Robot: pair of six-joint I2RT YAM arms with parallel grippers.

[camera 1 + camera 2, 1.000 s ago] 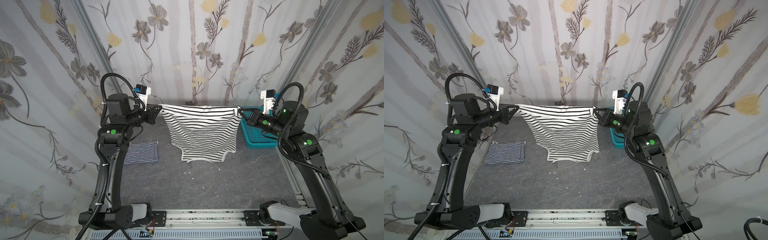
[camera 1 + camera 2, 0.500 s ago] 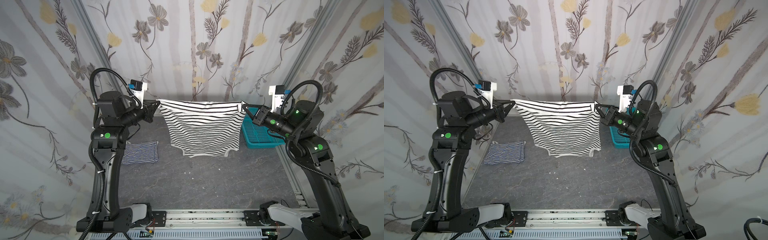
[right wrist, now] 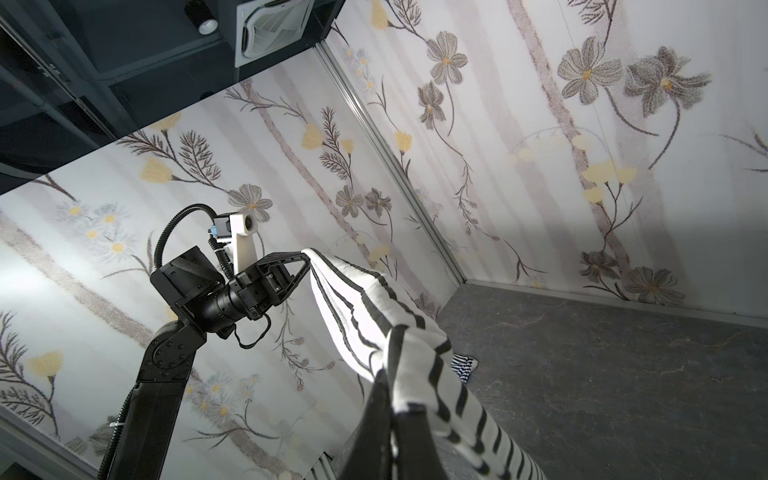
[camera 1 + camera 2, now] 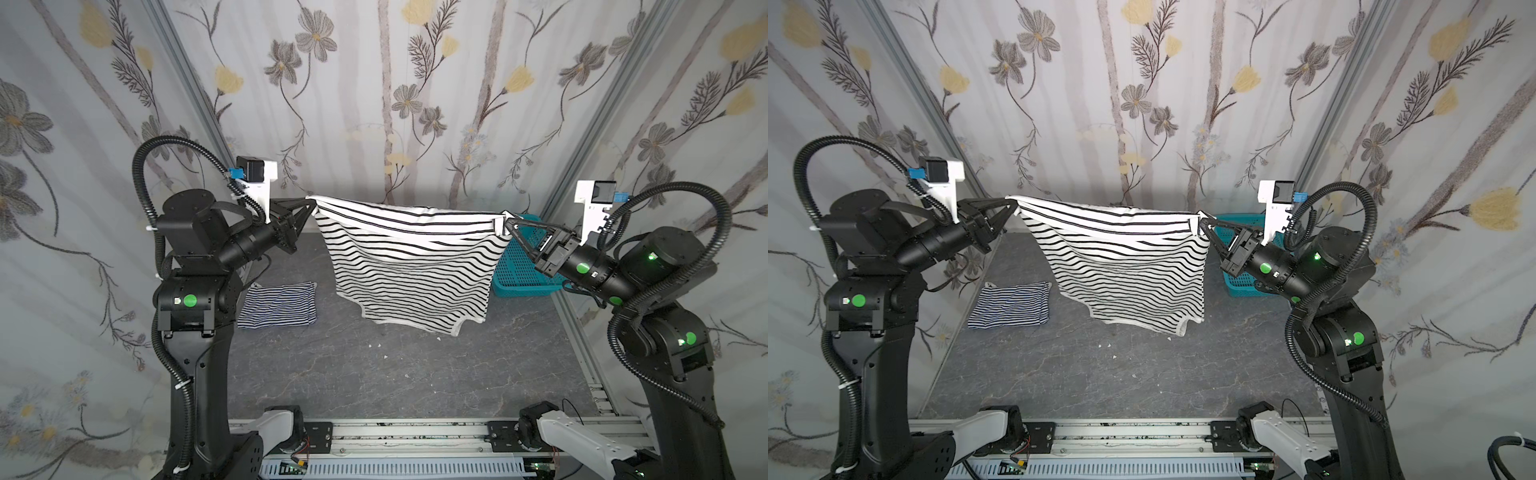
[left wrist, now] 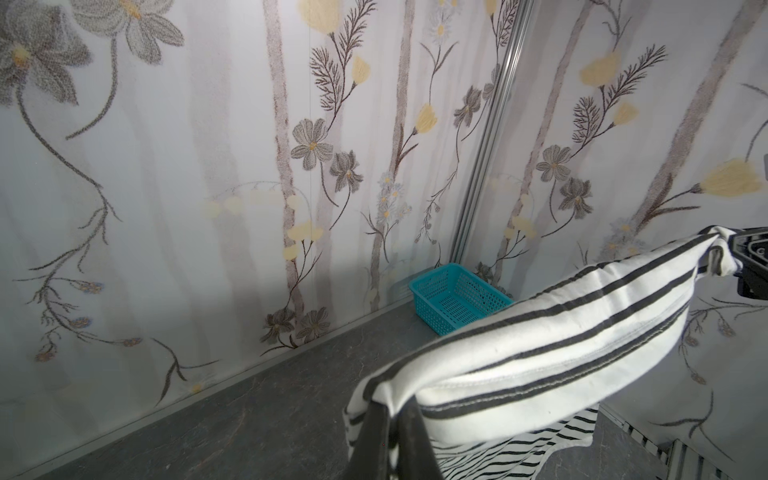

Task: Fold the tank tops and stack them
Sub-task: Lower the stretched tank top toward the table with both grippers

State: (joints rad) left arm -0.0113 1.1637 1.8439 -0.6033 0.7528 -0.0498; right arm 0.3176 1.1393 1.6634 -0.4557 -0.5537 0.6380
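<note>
Left gripper [image 4: 311, 203] was pressed together on one upper corner of the black-and-white tank top [image 4: 411, 266], with cloth bunched between the fingertips. The right gripper [image 4: 504, 219] pinched the opposite upper corner in the same way. Both grips showed in both top views and were confirmed in each wrist view, where dark fingers [image 5: 374, 419] closed over striped fabric. The garment hung spread between the two arms above the grey table [image 4: 374, 374], in the middle of the workspace. Its top edge sagged a little and sat lower on the right gripper's side. A white-trimmed edge ran slantwise across the front. The lower edge hung uneven, longest toward the right. Whether its lowest tip touched the table could not be told. The navy-striped tank top [image 4: 279, 305] lay folded flat on the table on the left side, just beside the left arm's upright link and apart from the hanging garment. The teal basket [image 4: 519, 274] stood on the table in the far right corner, partly hidden behind the right gripper and the hanging cloth.
</note>
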